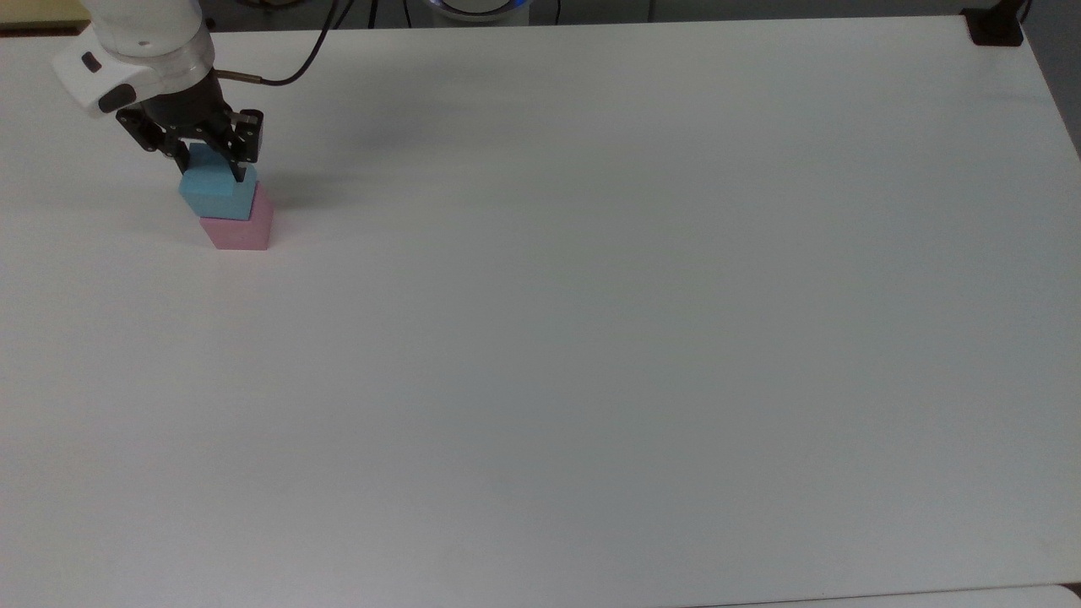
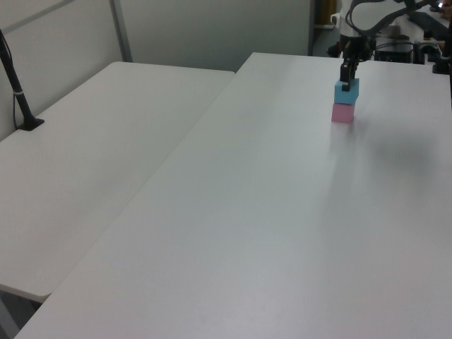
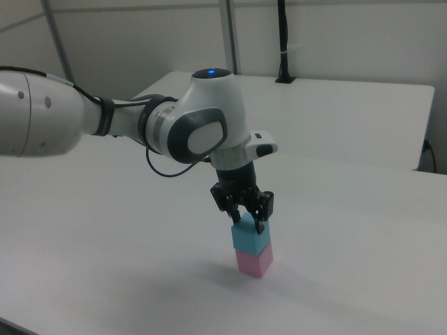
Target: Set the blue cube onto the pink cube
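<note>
The light-blue cube (image 1: 218,196) rests on top of the pale-pink cube (image 1: 241,232) near the far left of the white table (image 1: 591,338) in the top view. My gripper (image 1: 211,167) points down over the stack, opening around the blue cube's upper part, one black finger on each side. In the left view the blue cube (image 2: 346,92) sits squarely over the pink cube (image 2: 343,113) under the gripper (image 2: 345,76). The right view shows the gripper (image 3: 248,222) on the blue cube (image 3: 250,241), which touches the pink cube (image 3: 253,261).
A black cable (image 1: 296,78) runs from the wrist toward the table's far edge. A black clamp (image 1: 995,25) sits at the top view's far right corner. A second white table (image 2: 92,141) with a black post (image 2: 18,92) adjoins on the left view's left.
</note>
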Robot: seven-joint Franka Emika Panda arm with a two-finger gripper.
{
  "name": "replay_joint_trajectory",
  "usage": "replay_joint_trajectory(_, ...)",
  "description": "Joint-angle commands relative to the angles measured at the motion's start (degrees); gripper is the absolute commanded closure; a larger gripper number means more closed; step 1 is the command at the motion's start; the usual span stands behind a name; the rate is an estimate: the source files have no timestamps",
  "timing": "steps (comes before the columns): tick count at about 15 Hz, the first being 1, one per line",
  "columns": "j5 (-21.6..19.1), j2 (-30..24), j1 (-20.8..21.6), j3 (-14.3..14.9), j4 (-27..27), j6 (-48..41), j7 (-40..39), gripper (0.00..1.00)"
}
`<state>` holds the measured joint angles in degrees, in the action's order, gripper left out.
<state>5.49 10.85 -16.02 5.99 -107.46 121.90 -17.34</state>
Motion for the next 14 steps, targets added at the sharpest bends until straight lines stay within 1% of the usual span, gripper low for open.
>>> replay_joint_trajectory(1,0.8,-1.5,0.1,0.7,-1.9,1.1,-1.0,0.1)
replay_joint_trajectory(2,0.8,-1.5,0.1,1.0,-1.7,1.1,-1.0,0.0)
replay_joint_trajectory(6,0.4,-2.5,-0.1,1.3,-1.2,0.1,-0.2,0.0)
replay_joint_trajectory(7,-0.1,-3.4,-0.1,1.2,-0.2,-1.8,0.0,0.0)
replay_joint_trajectory(8,-0.7,-4.9,0.0,1.2,2.2,-7.4,0.2,0.0)
replay_joint_trajectory(9,-2.3,-6.1,0.2,1.2,4.4,-11.9,0.8,0.0)
replay_joint_trajectory(11,-6.9,-8.9,0.5,1.2,9.8,-22.3,3.5,0.0)
replay_joint_trajectory(13,-7.8,-11.0,1.9,1.2,12.5,-28.0,9.0,0.0)
replay_joint_trajectory(14,-7.8,-12.2,3.0,1.2,12.9,-29.9,12.2,0.0)
